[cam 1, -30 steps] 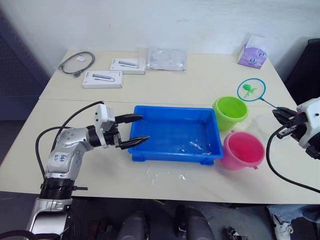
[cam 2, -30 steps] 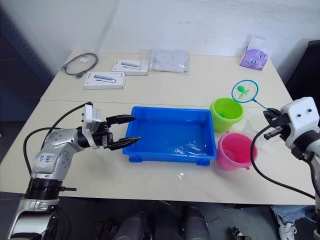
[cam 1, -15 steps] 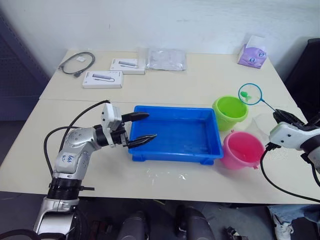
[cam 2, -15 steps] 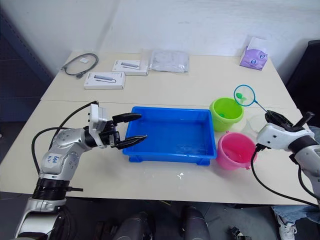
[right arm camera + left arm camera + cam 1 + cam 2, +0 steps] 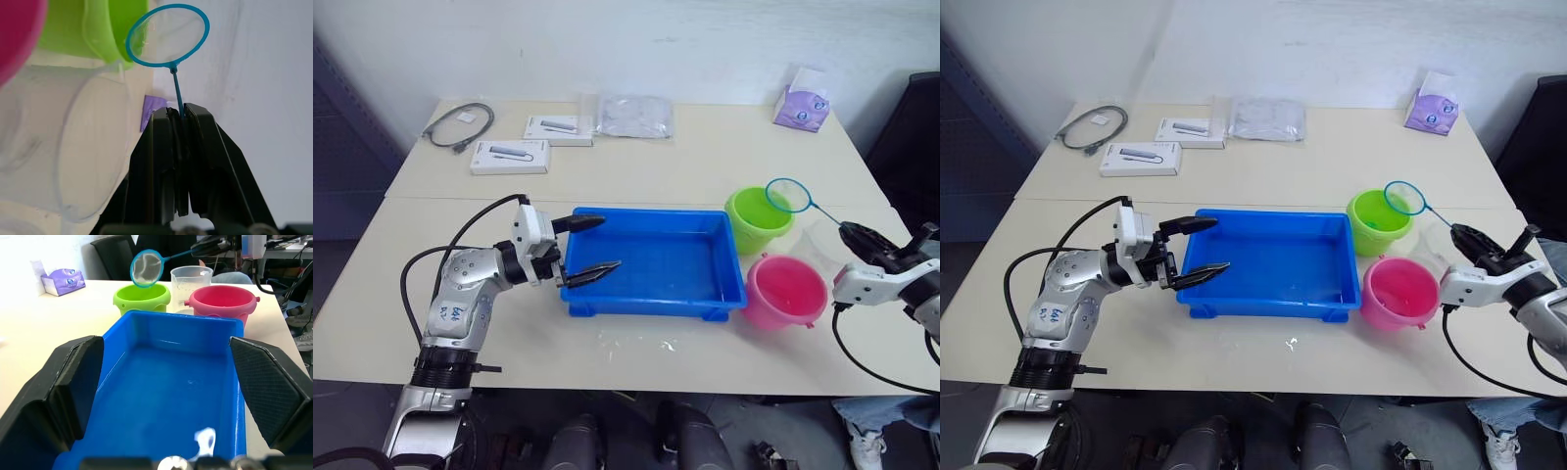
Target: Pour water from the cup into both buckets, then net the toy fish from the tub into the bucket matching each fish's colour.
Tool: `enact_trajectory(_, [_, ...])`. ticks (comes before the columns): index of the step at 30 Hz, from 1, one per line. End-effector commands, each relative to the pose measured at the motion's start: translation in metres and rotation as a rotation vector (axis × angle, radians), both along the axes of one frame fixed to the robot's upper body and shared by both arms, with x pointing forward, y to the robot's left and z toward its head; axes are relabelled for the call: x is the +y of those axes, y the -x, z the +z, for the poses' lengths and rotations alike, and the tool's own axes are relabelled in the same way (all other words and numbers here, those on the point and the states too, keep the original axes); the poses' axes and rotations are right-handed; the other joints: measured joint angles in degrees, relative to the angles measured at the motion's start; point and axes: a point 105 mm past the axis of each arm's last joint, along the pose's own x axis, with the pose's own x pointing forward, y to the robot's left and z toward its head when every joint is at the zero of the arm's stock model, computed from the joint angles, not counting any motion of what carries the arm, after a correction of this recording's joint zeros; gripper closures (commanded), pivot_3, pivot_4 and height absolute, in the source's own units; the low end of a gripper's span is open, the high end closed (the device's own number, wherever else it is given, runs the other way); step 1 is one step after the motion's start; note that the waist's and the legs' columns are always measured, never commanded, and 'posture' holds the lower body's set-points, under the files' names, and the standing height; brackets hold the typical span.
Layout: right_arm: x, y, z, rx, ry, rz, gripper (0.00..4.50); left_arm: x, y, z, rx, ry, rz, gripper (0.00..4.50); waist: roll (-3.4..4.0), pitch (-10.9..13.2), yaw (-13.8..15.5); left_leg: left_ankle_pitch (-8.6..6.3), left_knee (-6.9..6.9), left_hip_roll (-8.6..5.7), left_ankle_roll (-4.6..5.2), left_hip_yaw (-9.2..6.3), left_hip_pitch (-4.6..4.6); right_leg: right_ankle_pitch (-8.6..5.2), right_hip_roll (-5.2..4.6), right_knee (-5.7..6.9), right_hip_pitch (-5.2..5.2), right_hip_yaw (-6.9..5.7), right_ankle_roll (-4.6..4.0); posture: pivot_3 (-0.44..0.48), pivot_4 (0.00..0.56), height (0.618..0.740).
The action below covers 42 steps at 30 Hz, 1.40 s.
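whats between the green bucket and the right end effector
The net's thin handle spans that stretch, its hoop over the green bucket, gripped by the right end effector. Below the handle stands the clear cup, seen in the left wrist view.

Two head views up high, looking forward and down over the whole table (image 5: 636,166), nearly identical, just offset sideways a bit. Left wrist view sat low and close at one short end of the tub (image 5: 166,396), facing along it toward the green bucket (image 5: 142,297), pink bucket (image 5: 222,301) and cup (image 5: 190,279). Right wrist view pressed right up against the cup (image 5: 63,142), facing past it along the net (image 5: 168,34). Shared by all four: net, buckets.
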Motion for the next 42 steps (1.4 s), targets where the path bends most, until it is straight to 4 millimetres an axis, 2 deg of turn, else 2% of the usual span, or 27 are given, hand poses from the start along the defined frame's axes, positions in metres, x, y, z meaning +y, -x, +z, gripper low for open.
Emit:
enact_trajectory(1, [0.014,0.002,0.028,-0.013,-0.288,0.095,4.5,0.005,0.002,0.019,-0.039,0.05,-0.004,0.1,0.0,0.0,-0.02,0.0,0.01,0.02,0.0,-0.02,0.01,0.0,0.04,-0.02,0.03,0.0,0.0,0.0,0.15,0.74])
enact_trajectory(3, [0.033,0.008,0.024,0.139,-0.539,0.193,4.5,0.013,0.007,0.028,-0.014,0.095,-0.029,0.1,-0.01,0.0,-0.14,0.0,0.0,0.06,0.0,-0.04,0.09,0.0,0.07,-0.02,0.09,0.01,0.0,0.0,0.15,0.74])
enact_trajectory(6, [0.053,0.015,0.025,0.311,-0.807,0.305,4.5,0.019,0.013,0.039,0.002,0.126,-0.061,0.1,0.0,0.01,0.02,0.0,0.0,0.16,-0.01,-0.11,0.17,0.0,0.12,-0.02,0.18,0.03,0.0,0.0,0.15,0.74])
enact_trajectory(7, [0.058,0.017,0.027,0.353,-0.87,0.328,4.5,0.02,0.016,0.041,0.006,0.128,-0.073,0.1,0.0,0.01,0.06,0.0,0.01,0.15,0.0,-0.11,0.18,0.0,0.0,0.0,0.19,0.03,0.0,0.0,0.15,0.74])
enact_trajectory(9, [0.086,0.028,0.024,0.542,-0.949,0.437,4.5,0.023,0.03,0.043,0.017,0.081,-0.133,0.1,0.0,0.01,0.11,-0.01,0.01,0.11,0.02,-0.12,0.21,0.01,-0.2,0.0,0.23,0.01,-0.01,0.0,0.15,0.74])
enact_trajectory(14, [0.145,0.06,0.019,0.902,-0.97,0.636,4.5,0.034,0.056,0.05,0.024,-0.025,-0.225,0.1,0.01,0.01,0.17,-0.05,0.01,0.1,0.07,-0.17,0.23,0.0,-0.28,-0.01,0.24,-0.02,-0.03,0.0,0.15,0.74])
enact_trajectory(17, [0.166,0.08,0.002,1.08,-0.913,0.693,4.5,0.042,0.072,0.035,0.043,-0.16,-0.284,0.1,0.01,0.01,0.17,-0.07,-0.01,0.1,0.05,-0.18,0.24,-0.01,-0.29,-0.04,0.24,-0.04,-0.05,0.0,0.15,0.74])
enact_trajectory(19, [0.177,0.091,-0.021,1.177,-0.835,0.704,4.5,0.05,0.085,0.017,0.085,-0.257,-0.323,0.1,0.01,0.01,0.22,-0.1,-0.04,0.08,0.06,-0.16,0.26,-0.02,-0.29,-0.06,0.24,-0.05,-0.08,0.0,0.15,0.74])
enact_trajectory(24, [0.199,0.094,-0.06,1.236,-0.834,0.716,4.5,0.069,0.1,-0.02,0.166,-0.398,-0.324,0.1,-0.04,0.0,0.28,-0.13,-0.03,0.03,0.08,-0.11,0.26,-0.04,-0.35,-0.26,0.19,-0.06,-0.11,0.0,0.15,0.74])
enact_trajectory(29, [0.214,0.086,-0.097,1.272,-0.83,0.67,4.5,0.079,0.103,-0.041,0.209,-0.386,-0.25,0.1,-0.07,-0.02,0.04,-0.17,-0.05,0.06,0.03,-0.08,0.3,-0.12,-0.38,-0.16,0.13,-0.07,-0.25,0.0,0.15,0.74])
enact_trajectory(33, [0.22,0.077,-0.113,1.293,-0.795,0.665,4.5,0.084,0.102,-0.046,0.214,-0.393,-0.212,0.1,-0.06,-0.02,-0.07,-0.18,-0.05,0.08,0.01,-0.05,0.33,-0.15,-0.38,-0.05,0.08,-0.05,-0.3,0.0,0.15,0.74])
enact_trajectory(38, [0.224,0.064,-0.12,1.292,-0.793,0.68,4.5,0.087,0.099,-0.046,0.219,-0.392,-0.197,0.1,-0.06,-0.02,-0.05,-0.18,-0.05,0.09,0.01,-0.06,0.33,-0.16,-0.38,-0.01,0.08,-0.07,-0.33,0.0,0.15,0.74])
enact_trajectory(42, [0.226,0.058,-0.115,1.282,-0.822,0.694,2.88,0.085,0.101,-0.047,0.21,-0.422,-0.219,0.0,-0.06,-0.02,-0.09,-0.19,-0.06,0.1,-0.02,-0.06,0.33,-0.17,-0.38,0.01,0.08,-0.08,-0.34,0.0,0.15,0.74])
